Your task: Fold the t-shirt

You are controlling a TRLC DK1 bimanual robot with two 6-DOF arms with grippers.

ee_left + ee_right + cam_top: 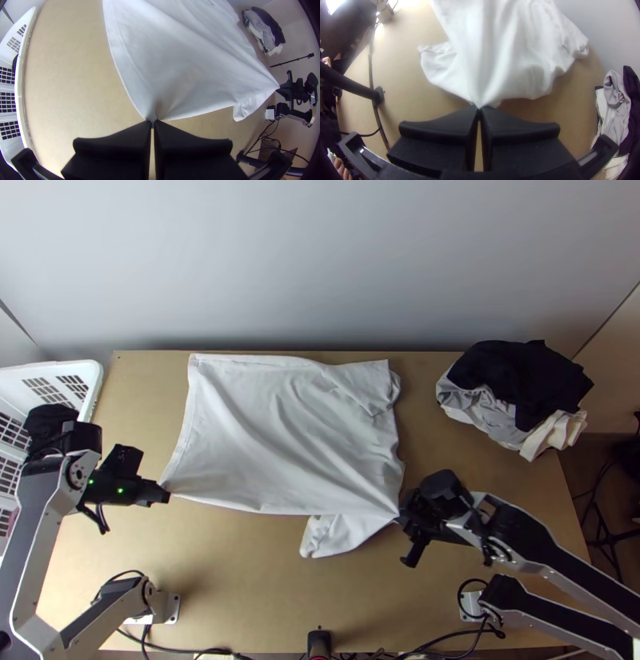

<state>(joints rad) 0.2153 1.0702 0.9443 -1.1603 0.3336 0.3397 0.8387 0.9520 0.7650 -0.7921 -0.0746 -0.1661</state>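
Find the white t-shirt [280, 428] on the tabletop [240, 580], spread between the left pincer [152, 124] and the right pincer [479, 108]. Stretches from both toward the far side, with its long axis roughly left to right across the top view, and with a stitched hem [189, 408] at the left end. Sits no clearly nearer to the left arm [40, 528] than to the right arm [552, 548]; meets both pincers, at opposite ends of its near edge.

Pinches the near corner by the hem in the left pincer, fingers pressed together; pinches a gathered bit at the other end in the right pincer, equally closed. Runs almost straight between the two.

Judge the next step as carrying that near edge over to the far one, across the long axis rather than along it. Move both pincers away together, at matching height. Watch the loose flap [344, 536], perhaps a sleeve, poking out beneath the near edge just beside the right pincer: could trail or end up crooked inside the fold. Looks early in the folding.

Can read no brand, label or writing on the fabric.
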